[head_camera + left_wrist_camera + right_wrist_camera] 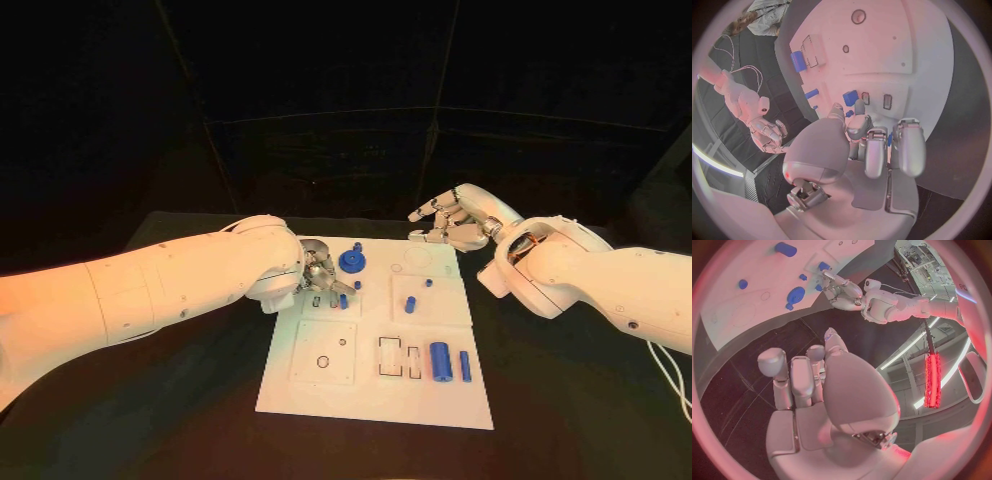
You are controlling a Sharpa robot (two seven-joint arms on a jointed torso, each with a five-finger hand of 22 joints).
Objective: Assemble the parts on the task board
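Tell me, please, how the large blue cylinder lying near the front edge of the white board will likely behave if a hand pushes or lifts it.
The large blue cylinder lies on its side on the task board, so a sideways push would probably roll it. It looks rigid, likely plastic and light. Its smooth round surface may slip between metal fingers.

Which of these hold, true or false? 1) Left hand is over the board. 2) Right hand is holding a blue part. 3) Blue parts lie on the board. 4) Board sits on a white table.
1) True: the left hand is over the white board, its fingers down at the blue parts.
2) False: the right hand is off the board's far edge, holding nothing.
3) True.
4) False: the table is black.
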